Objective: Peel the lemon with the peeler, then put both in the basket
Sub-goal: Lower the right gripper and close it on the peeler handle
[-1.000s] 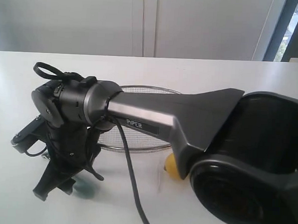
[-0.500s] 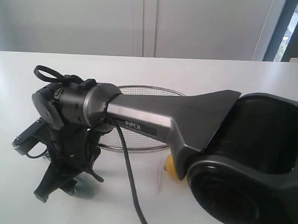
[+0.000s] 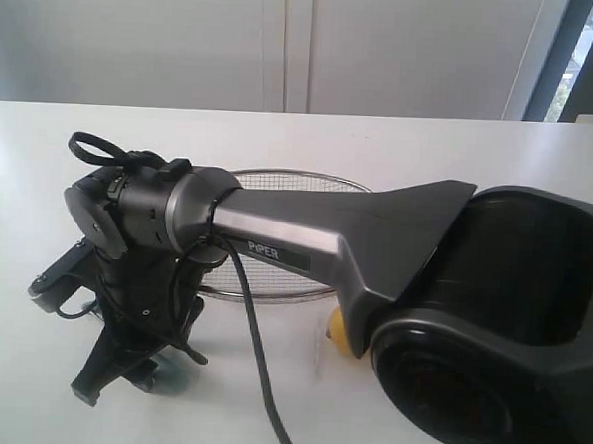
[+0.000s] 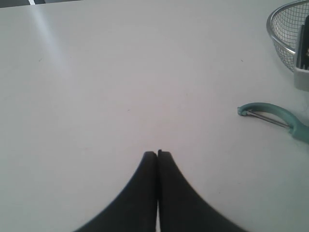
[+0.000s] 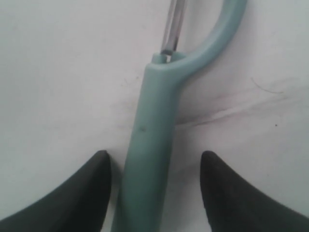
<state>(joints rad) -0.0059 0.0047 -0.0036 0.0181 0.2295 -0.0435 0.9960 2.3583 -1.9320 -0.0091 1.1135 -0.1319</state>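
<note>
The right end effector (image 5: 153, 158), open, straddles the peeler (image 5: 155, 116) handle lying on the surface (image 5: 58, 72), placed to close on it. The left end effector (image 4: 158, 154) is closed, empty.

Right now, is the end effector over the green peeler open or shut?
Open. In the right wrist view the right end effector has its fingers apart, either side of the peeler, with table showing between.

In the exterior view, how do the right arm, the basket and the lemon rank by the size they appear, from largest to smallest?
1. right arm: looks by far the largest, but it is nearest the camera, so this is unsure.
2. basket: partly hidden behind the arm.
3. lemon: only a small part shows.
</note>
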